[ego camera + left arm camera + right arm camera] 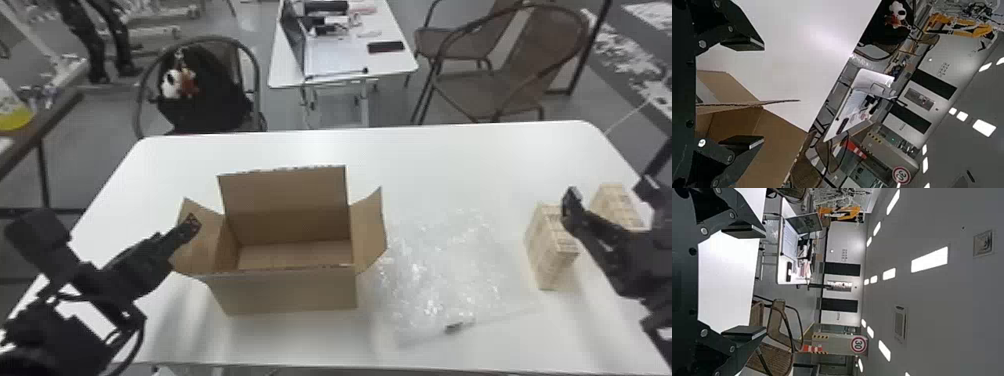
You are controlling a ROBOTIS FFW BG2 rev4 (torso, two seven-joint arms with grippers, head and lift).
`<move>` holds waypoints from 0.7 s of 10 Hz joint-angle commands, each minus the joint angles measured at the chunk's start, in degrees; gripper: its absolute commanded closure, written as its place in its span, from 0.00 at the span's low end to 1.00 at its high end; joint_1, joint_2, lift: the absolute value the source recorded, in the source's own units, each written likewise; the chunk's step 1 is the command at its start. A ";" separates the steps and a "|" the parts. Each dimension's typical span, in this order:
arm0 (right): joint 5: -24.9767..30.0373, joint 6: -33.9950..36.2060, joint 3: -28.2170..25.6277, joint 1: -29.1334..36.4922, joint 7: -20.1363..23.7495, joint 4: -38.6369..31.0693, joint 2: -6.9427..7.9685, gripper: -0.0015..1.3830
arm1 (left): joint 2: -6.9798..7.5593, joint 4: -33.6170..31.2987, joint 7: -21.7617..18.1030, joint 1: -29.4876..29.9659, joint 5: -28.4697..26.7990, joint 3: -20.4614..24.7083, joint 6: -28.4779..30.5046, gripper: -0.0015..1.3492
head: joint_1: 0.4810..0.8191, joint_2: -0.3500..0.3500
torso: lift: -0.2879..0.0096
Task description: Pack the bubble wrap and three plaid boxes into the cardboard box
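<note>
Toward the left edge of the desk [475, 155]: the cardboard box [285, 295], plain brown and wide open, a bit closer to the near edge than the far one. Back flap stands up with a rough top edge, side flaps splay outward, and you can see right down to the bottom.
Right of the box: the bubble wrap [440, 270], spread out toward the near edge, clear and super crinkly, catching loads of little highlights. Its outline kinda melts into the white top, and there's a small dark bit [454, 327] on its near side.
Over by the right edge: two pale tan plaid boxes I can make out, thin check lines on both. The nearer one [550, 245] shows a tall side; the other [617, 202] is partly behind the black arm.
Left gripper [175, 240]: above the cardboard box's left flap, fingers spread well apart.
Right gripper [602, 225]: up over the plaid boxes near the right edge, fingers wide apart too. Can't tell if it touches either one.
Past the far edge: a chair [255, 62] with a black bag [215, 105] toward the left corner, a laptop [295, 40] on a smaller table [390, 65] beyond the middle.
</note>
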 commanded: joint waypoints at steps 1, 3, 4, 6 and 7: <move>-0.07 0.00 0.00 0.00 0.00 0.00 -0.05 0.29 | -0.15 -0.21 -0.03 0.08 -1.32 -0.80 -0.81 0.79 | 0.63 0.67 | 0.47; -0.16 0.00 0.00 0.09 0.00 0.17 -0.05 0.29 | -0.15 -0.21 0.15 0.69 -2.38 -1.86 -4.06 0.90 | 0.63 0.67 | 0.47; -0.16 0.00 0.00 0.18 0.00 0.26 -0.05 0.29 | -0.15 -0.21 0.15 0.78 -2.55 -1.86 -4.06 0.90 | 0.63 0.67 | 0.47; -0.07 -0.79 0.00 0.27 -0.08 0.96 -0.05 0.30 | -0.15 -0.21 0.15 0.95 -2.47 -2.03 -4.41 0.90 | 0.63 0.67 | 0.47; -0.51 -1.14 0.09 0.44 -0.08 2.11 0.12 0.31 | -0.15 -0.12 0.15 1.04 -2.47 -1.95 -4.76 0.90 | 0.63 0.67 | 0.47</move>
